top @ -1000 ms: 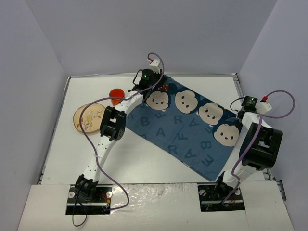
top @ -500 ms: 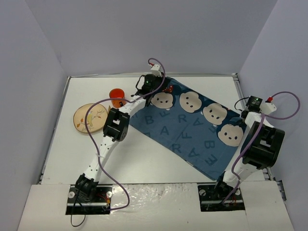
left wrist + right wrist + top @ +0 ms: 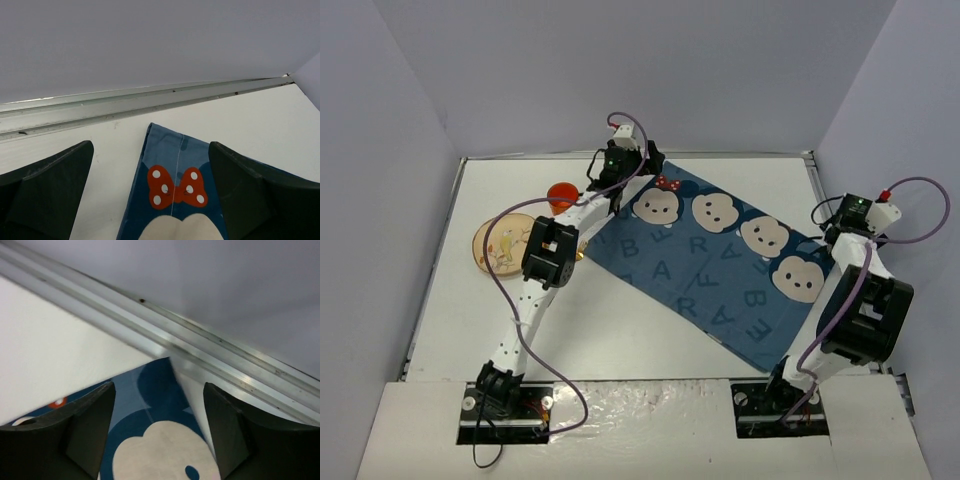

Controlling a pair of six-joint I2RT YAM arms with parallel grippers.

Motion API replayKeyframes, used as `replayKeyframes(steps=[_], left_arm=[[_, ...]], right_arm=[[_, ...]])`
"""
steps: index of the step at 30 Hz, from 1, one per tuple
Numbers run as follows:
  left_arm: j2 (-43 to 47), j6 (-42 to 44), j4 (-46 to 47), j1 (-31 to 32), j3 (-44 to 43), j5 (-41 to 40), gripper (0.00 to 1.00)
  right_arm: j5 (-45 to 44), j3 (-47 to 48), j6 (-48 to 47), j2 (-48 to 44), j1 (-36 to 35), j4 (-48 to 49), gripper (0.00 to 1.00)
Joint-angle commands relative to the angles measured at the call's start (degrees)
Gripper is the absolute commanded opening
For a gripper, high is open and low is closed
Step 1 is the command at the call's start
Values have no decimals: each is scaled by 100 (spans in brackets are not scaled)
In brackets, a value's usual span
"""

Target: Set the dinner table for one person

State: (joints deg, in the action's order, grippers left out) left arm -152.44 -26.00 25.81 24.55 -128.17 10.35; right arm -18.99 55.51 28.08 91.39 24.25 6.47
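The dinner table (image 3: 620, 335) is a white top with a dark blue cloth (image 3: 710, 270) lying flat and diagonal across it, printed with letters and mouse faces. My left gripper (image 3: 638, 170) hovers at the cloth's far left corner. In the left wrist view its fingers (image 3: 47, 195) stand wide apart, open, with the red bow (image 3: 175, 187) on the corner lying free between them. My right gripper (image 3: 830, 225) is at the cloth's far right corner. It is open too, and the corner of the cloth (image 3: 160, 440) rests on the table between the dark fingers (image 3: 75, 435).
A round wooden plate (image 3: 505, 245) lies at the left, partly behind the left arm. An orange cup (image 3: 560, 195) stands just beyond it. Metal rails (image 3: 150, 97) and lavender walls border the table close behind both grippers.
Both grippers were shut on the cloth's far corners and have opened, letting go. The cloth was drawn a little to the right and back and now lies flat.
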Motion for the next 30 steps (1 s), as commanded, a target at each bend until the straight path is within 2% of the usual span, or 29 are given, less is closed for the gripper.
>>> replayKeyframes(steps=[1,6,9,14,18,30], left_arm=[[1838,77,206,74,483,21,97],[2974,221,-727,288,1586,-94,97],[3604,448,-1342,459,2362,-406,97],[4004,508,-1964,680,3222,-816,97],[3828,209,-2229,718,3605,-806,97],[2850,-144,-2889,667,3320,-990,97]], right_arm=[[367,76,-581,-833,-766,135,73],[1237,-119,-782,-1255,-1453,113,90],[1423,-365,-727,-1417,-1649,49,93],[1455,-970,-421,-1643,-1686,-32,100],[1450,-1331,-286,-1598,-1678,-58,100],[1594,-1531,-30,-759,-1685,125,99]])
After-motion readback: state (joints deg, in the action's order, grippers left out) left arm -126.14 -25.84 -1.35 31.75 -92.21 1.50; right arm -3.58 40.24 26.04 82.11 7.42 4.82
